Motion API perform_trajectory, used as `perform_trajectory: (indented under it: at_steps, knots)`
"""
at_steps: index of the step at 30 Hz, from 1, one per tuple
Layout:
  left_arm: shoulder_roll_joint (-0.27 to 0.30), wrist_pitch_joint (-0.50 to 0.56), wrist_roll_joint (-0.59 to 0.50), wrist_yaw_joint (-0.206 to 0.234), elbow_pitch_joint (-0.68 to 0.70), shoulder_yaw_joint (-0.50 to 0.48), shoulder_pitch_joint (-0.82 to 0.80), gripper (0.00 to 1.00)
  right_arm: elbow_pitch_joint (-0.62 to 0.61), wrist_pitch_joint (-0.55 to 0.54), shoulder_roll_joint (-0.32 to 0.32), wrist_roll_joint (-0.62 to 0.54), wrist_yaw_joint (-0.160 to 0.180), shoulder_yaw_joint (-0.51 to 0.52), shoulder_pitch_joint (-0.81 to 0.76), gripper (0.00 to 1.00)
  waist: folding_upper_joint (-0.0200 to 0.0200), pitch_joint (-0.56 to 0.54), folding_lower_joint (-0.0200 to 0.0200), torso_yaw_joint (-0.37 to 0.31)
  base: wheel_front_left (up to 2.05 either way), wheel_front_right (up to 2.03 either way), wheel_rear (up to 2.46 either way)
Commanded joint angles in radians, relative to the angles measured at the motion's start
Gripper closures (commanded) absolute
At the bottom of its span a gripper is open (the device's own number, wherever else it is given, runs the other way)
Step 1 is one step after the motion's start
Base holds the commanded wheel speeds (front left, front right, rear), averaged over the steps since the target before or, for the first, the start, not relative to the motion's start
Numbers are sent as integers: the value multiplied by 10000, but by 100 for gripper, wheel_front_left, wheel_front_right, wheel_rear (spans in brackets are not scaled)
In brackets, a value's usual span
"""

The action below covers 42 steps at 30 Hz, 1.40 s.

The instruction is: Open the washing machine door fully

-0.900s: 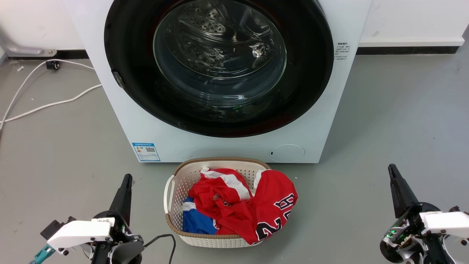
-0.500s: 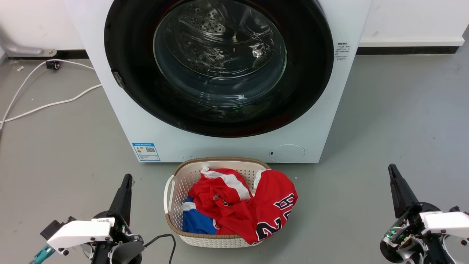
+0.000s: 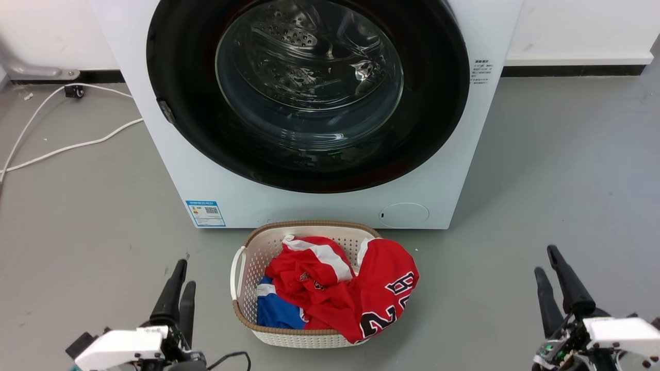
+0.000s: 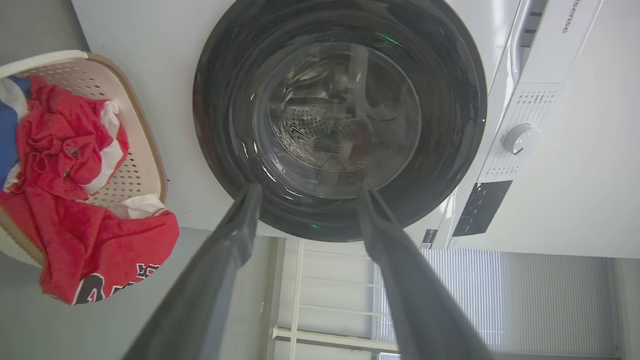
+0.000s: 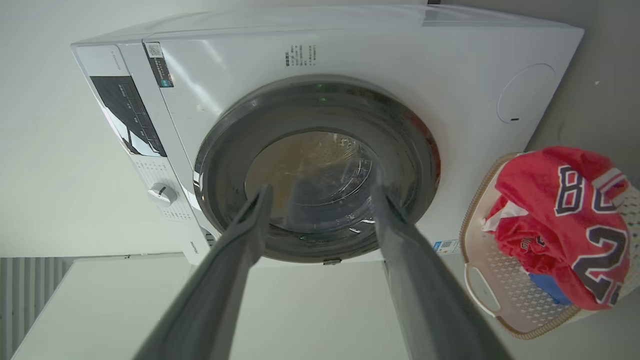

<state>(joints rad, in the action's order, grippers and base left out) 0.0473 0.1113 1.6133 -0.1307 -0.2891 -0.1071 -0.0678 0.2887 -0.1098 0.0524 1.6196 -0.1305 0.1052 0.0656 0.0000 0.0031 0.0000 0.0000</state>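
Low left, left gripper [image 3: 184, 275], dark fingers parted, holding nothing; centre, large round glossy black glass-bowled door [image 3: 308, 93] seemingly shut on the big white washing machine [image 3: 433, 196], cream plastic laundry basket [image 3: 309, 225] just before it; low right, right gripper [image 3: 545, 260] likewise parted, empty; likely approach stage; needed next: a reach past the basket to hook the door's rim.
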Motion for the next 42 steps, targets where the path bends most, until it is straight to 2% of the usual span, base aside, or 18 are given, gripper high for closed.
perform_trajectory:
  at_steps: [1,8,16,31,42]
  knots:
    - [6,-56,-4,0,136,9,-74,0,-111,59,11,-44,0,-18,65,0,0,2,1,0,0,0,0]
    - [9,-413,-378,0,393,-20,13,0,-182,415,9,-703,-1,46,-4,0,0,11,1,4,0,0,0]
    - [13,-789,-1868,131,857,-128,27,0,-692,788,7,-2453,-2,67,-107,0,0,34,1,20,0,0,0]
    - [19,-1407,-5520,1190,1789,526,294,0,-1880,1406,2,-6327,-4,-214,-408,0,0,65,1,50,0,0,0]
    - [22,-1803,-7610,1630,2083,984,447,0,-2352,1798,-1,-8660,-4,-432,-679,0,0,58,1,74,0,0,0]
